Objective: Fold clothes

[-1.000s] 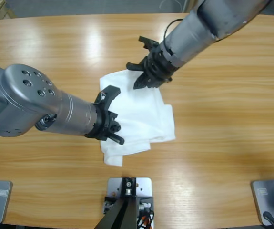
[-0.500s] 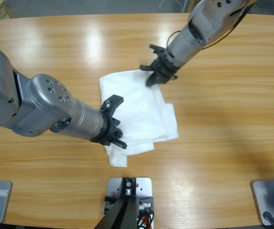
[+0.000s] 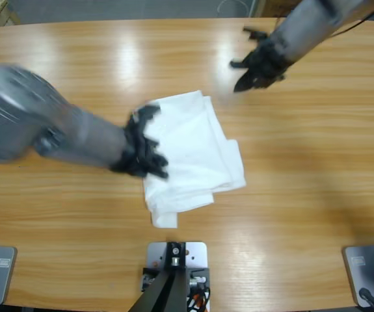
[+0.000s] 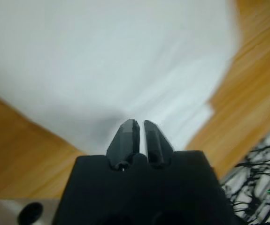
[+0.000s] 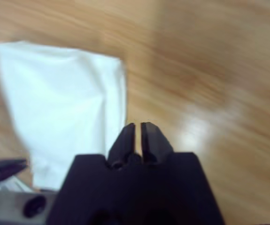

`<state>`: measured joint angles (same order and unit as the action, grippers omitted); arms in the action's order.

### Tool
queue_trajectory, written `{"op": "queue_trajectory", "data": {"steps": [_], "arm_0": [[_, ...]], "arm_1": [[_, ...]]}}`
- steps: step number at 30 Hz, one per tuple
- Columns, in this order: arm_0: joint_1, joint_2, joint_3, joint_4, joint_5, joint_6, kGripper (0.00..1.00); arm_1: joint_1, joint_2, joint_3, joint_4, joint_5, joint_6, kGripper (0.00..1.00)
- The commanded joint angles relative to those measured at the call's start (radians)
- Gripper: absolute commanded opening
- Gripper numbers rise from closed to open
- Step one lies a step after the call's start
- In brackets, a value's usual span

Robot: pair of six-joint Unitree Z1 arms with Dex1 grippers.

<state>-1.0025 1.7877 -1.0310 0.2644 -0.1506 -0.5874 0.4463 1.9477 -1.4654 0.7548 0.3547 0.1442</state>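
The clothes (image 3: 196,146) are a white T-shirt folded into a rough rectangle in the middle of the wooden table (image 3: 304,195). My left gripper (image 3: 149,148) comes in from the left and hovers above the shirt's left edge. In the left wrist view its jaws (image 4: 139,124) stand shut over the white cloth (image 4: 102,56), with nothing seen between them. My right gripper (image 3: 253,65) hangs above bare wood, up and to the right of the shirt. Its jaws (image 5: 138,126) are shut and empty, and the shirt (image 5: 59,103) lies to their left.
Bare tabletop surrounds the shirt on all sides. The left arm's thick silver body (image 3: 24,123) covers the table's left part. The far table edge (image 3: 141,21) runs along the top of the high view.
My right gripper has lifted off the shirt's upper edge and drawn back to the upper right. The left gripper has moved up along the shirt's left edge, and the shirt has shifted slightly.
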Motion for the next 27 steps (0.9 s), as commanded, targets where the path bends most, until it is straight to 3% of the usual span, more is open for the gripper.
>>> {"op": "queue_trajectory", "data": {"steps": [1,7,12,27], "arm_0": [[0.059,-0.036,-0.273,0.3,0.001,0.346,1.0],[0.067,0.121,-0.474,0.507,0.003,0.805,1.0],[0.076,0.239,-0.593,0.657,0.014,0.942,1.0],[0.021,0.532,-0.745,0.717,0.067,0.988,1.0]], "arm_1": [[0.018,-0.368,0.028,0.295,-0.091,-0.068,1.0],[0.031,-0.581,0.227,0.358,-0.215,-0.073,1.0],[0.031,-0.68,0.352,0.356,-0.268,-0.061,1.0],[0.031,-0.724,0.381,0.345,-0.272,-0.041,1.0]]}}
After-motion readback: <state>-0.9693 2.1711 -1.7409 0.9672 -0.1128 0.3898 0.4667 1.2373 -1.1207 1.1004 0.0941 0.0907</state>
